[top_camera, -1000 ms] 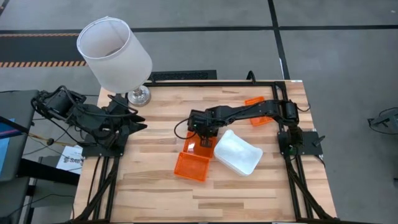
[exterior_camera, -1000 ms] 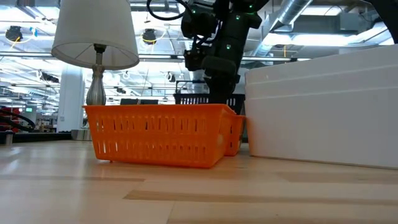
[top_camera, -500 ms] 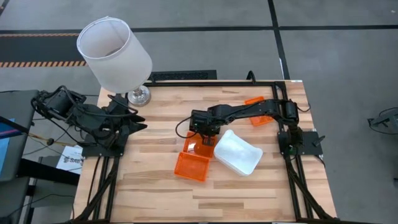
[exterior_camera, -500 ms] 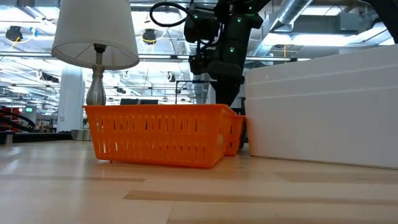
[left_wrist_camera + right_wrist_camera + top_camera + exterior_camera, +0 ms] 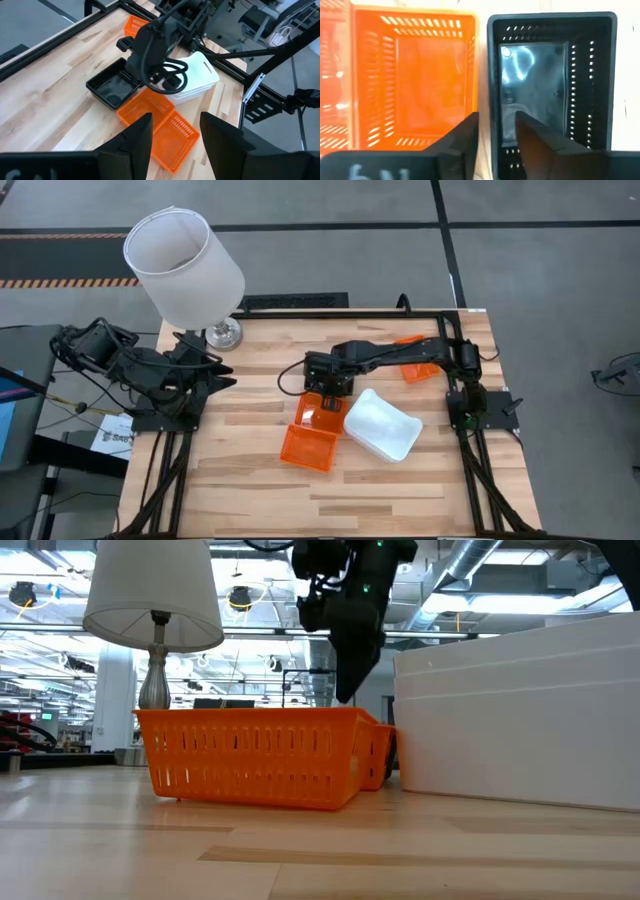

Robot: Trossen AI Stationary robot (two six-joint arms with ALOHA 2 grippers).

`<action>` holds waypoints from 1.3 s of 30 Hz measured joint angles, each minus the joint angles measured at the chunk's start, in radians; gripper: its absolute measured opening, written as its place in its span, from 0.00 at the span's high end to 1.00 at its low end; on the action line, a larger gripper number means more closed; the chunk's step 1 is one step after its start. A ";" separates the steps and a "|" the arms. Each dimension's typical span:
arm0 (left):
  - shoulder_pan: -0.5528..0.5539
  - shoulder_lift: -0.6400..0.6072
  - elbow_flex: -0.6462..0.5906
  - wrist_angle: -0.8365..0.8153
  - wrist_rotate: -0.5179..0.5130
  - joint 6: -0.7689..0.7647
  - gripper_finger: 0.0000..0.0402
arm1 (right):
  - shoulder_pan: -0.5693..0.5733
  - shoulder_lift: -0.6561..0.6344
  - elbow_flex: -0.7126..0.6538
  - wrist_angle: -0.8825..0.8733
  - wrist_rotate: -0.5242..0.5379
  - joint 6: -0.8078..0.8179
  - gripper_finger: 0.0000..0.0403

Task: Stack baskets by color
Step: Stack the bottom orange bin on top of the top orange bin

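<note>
No readable text, label or brand on the baskets. No numbers or signs legible on baskets or table.

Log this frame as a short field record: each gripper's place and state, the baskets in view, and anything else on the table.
right gripper: above the black basket, fingers open, holding nothing
left gripper: parked at the table's left edge, fingers apart, empty
black basket: on the table, beside an orange basket
orange baskets: two side by side at mid-table; one more near the right arm's base
white baskets: stacked, right of the orange pair
other: lamp at the table's far left corner
</note>
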 joint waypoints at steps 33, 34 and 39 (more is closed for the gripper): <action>-0.001 0.038 0.000 -0.002 0.012 -0.007 0.62 | 0.374 0.011 -0.032 0.201 -0.065 0.183 0.51; -0.001 0.042 0.000 -0.002 0.015 -0.007 0.62 | 0.387 0.011 -0.043 0.207 -0.065 0.167 0.51; -0.001 0.072 0.000 -0.001 0.035 -0.029 0.62 | 0.429 0.008 -0.093 0.267 -0.066 0.166 0.50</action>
